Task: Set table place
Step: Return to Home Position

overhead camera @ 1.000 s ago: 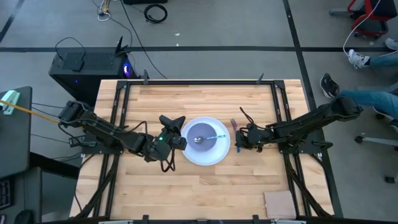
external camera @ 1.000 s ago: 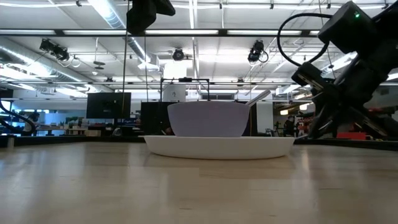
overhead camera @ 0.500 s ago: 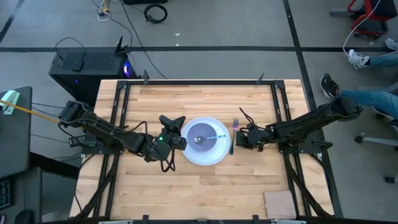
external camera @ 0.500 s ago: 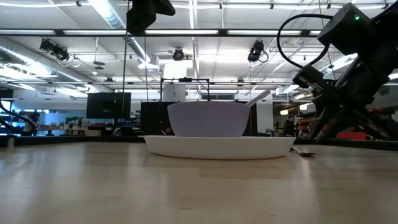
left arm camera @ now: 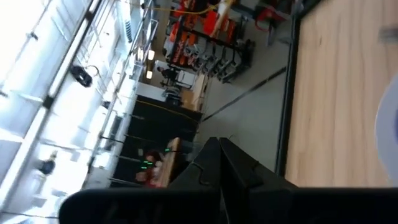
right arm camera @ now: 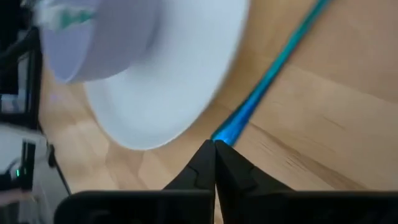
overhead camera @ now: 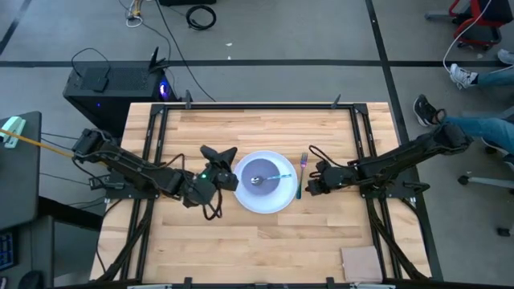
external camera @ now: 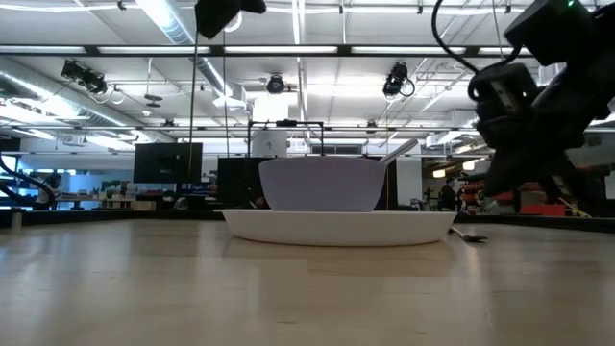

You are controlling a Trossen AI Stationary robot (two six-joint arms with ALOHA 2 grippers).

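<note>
The white plate [overhead camera: 283, 196] lies mid-table with the lavender-blue bowl [overhead camera: 259, 172] on it. The spoon [overhead camera: 277, 176] rests in the bowl, its light-blue handle over the bowl's right rim. The fork [overhead camera: 301, 177] lies flat on the table just right of the plate, purple head toward the far edge; it also shows in the low view [external camera: 468, 234]. My right gripper [overhead camera: 310, 187] is shut, raised above the table over the fork's teal handle end [right arm camera: 233, 124]. My left gripper [overhead camera: 228, 179] is shut and held high beside the plate's left rim.
Black rails [overhead camera: 363, 144] run along the table's left and right sides. Bare wood lies toward the near edge [overhead camera: 257, 249] and the far edge. A cardboard piece [overhead camera: 361, 263] sits at the near right corner. A person's legs [overhead camera: 474, 124] show beyond the right side.
My right gripper has laid the fork down on the table right of the plate, then risen and drawn back a little toward the right edge. The fork, held tilted above the table before, now lies flat. My left gripper has moved slightly up and left.
</note>
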